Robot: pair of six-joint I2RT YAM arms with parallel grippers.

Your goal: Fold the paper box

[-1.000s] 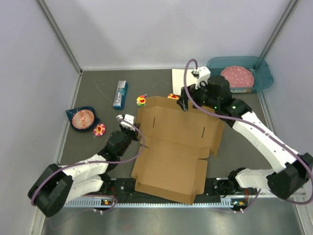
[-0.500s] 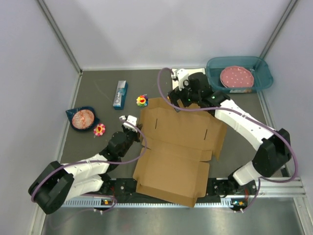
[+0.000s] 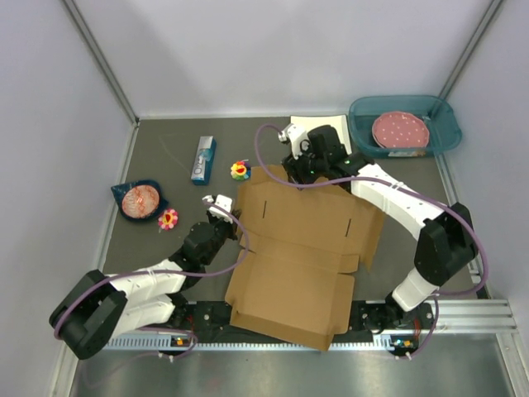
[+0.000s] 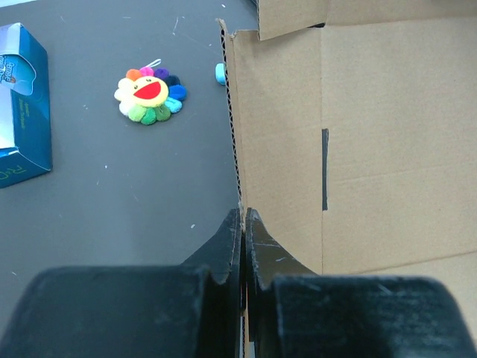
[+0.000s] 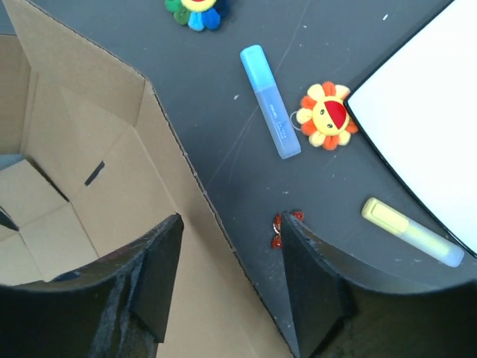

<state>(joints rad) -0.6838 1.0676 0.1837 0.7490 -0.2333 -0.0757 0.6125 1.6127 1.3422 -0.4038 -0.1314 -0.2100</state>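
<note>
Grey table (image 3: 165, 165) | left end effector (image 4: 243, 220) clamped on paper box (image 4: 373, 149) edge | right end effector (image 5: 231, 224) apart, straddling its far edge

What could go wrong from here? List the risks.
1. The left end effector pinches only a thin edge of the paper box; it may slip or tear.
2. The right end effector straddles the box's far flap, jaws apart; closing could crease it.
3. The blue highlighter lies close by and might get swept.
</note>
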